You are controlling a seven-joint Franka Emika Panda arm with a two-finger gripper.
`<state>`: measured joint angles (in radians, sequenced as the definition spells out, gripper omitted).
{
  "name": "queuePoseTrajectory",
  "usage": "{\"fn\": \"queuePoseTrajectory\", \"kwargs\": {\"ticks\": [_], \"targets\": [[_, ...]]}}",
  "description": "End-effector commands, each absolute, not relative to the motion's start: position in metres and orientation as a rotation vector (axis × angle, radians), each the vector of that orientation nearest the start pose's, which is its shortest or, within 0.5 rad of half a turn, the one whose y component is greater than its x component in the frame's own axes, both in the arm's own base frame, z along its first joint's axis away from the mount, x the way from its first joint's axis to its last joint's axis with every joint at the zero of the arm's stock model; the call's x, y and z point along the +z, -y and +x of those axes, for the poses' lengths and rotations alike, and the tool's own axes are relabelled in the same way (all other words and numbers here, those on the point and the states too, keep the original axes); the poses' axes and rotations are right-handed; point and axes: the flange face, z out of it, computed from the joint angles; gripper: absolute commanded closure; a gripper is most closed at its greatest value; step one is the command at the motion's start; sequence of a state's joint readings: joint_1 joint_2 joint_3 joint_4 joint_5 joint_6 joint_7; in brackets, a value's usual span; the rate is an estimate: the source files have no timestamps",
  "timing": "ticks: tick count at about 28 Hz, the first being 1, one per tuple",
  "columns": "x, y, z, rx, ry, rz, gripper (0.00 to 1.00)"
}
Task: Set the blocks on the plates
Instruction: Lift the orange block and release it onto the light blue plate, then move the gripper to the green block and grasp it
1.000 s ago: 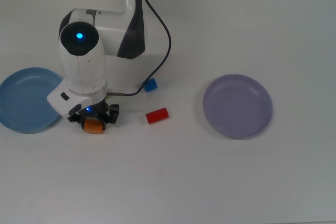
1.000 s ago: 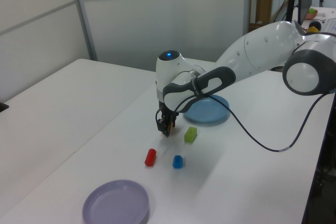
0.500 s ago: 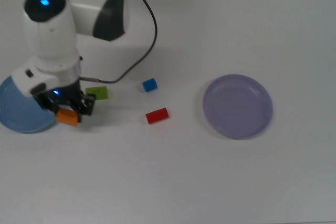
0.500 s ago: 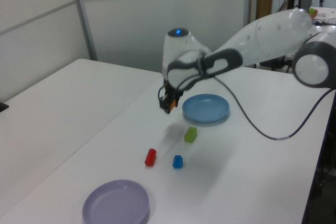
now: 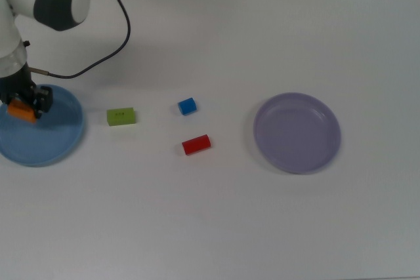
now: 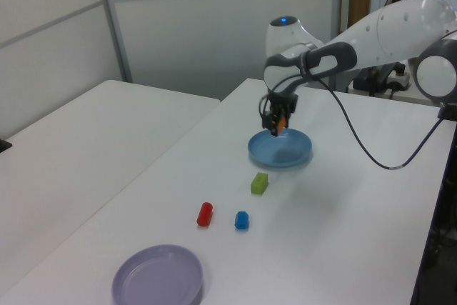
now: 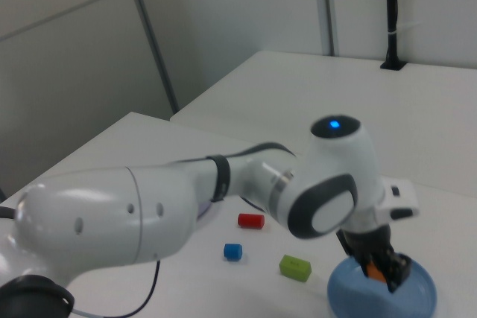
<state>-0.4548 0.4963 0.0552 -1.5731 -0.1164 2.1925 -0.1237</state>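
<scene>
Top view: the gripper [image 5: 24,104] clamps the orange block [image 5: 21,111] above the light blue plate [image 5: 49,142]. The green block [image 5: 121,117], blue cube [image 5: 187,105] and red cylinder [image 5: 196,144] lie between it and the lavender plate [image 5: 297,133].

Left view: the white table [image 6: 335,219] carries everything.

Right view: the arm [image 7: 186,191] hides most of the lavender plate.

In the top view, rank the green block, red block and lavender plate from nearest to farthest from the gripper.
1. Green rectangular block, just to the right of the gripper.
2. Red cylinder-like block, middle of the table.
3. Round lavender plate, far right.
</scene>
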Motion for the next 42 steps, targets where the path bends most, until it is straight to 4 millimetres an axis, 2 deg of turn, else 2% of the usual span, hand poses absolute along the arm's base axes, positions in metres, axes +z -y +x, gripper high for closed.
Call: {"fn": "queuePoseTrajectory", "kwargs": {"ticks": [1, 3, 6, 10, 11, 12, 15, 18, 21, 22, 25, 27, 33, 40, 42], "targets": [[0.346, 0.277, 0.641, -0.097, -0.298, -3.228, 0.53], [0.343, 0.276, 0.641, -0.09, -0.296, -3.227, 0.52], [0.339, 0.275, 0.642, -0.08, -0.289, -3.227, 0.38], [0.334, 0.274, 0.642, -0.066, -0.274, -3.231, 0.26], [0.334, 0.273, 0.643, -0.066, -0.265, -3.233, 0.02], [0.335, 0.273, 0.642, -0.066, -0.265, -3.233, 0.0], [0.338, 0.268, 0.644, -0.069, -0.254, -3.233, 0.0], [0.349, 0.252, 0.644, -0.016, -0.217, -3.222, 0.0], [0.362, 0.219, 0.647, 0.043, -0.138, -3.216, 0.0], [0.368, 0.202, 0.645, 0.107, -0.083, -3.207, 0.0], [0.373, 0.181, 0.639, 0.217, 0.017, -3.181, 0.0], [0.372, 0.153, 0.641, 0.267, 0.091, -3.169, 0.0], [0.348, 0.106, 0.649, 0.309, 0.177, -3.163, 0.0], [0.332, 0.103, 0.656, 0.279, 0.167, -3.177, 0.0], [0.328, 0.104, 0.656, 0.287, 0.165, -3.178, 0.05]]}}
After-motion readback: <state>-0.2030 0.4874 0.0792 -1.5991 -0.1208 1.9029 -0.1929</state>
